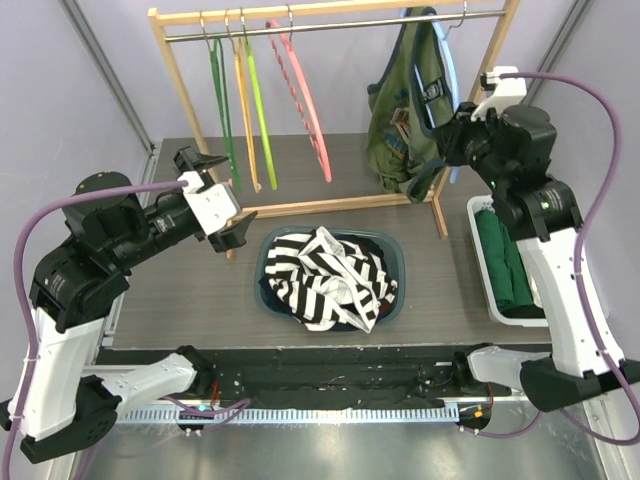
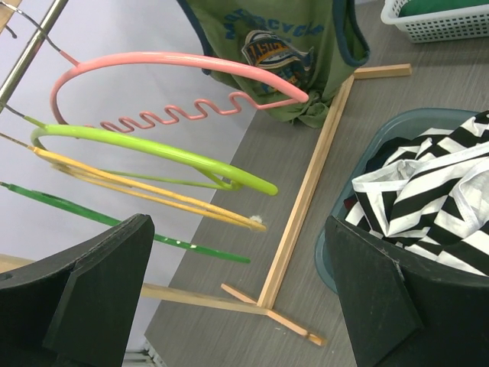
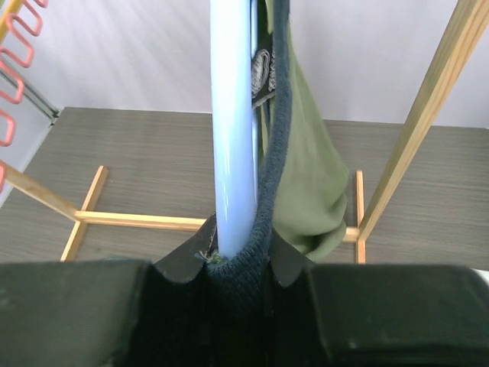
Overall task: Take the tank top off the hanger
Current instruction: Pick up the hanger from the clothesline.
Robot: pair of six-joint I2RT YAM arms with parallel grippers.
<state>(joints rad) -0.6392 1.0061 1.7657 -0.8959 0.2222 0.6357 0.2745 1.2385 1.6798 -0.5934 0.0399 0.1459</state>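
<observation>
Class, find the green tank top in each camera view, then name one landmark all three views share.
Top external: tank top hangs upper right on the wooden rack.
Left wrist: tank top at top centre.
Right wrist: tank top runs down the centre, beside the pale hanger.
Shared landmark: the wooden rack's base rail.

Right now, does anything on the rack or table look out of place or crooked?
The right claw is pinching the pale blue hanger together with the dark strap edge of the tank top, so the strap sits trapped against the hanger. The tank top also hangs bunched at its hem. Nothing else stands out.
</observation>
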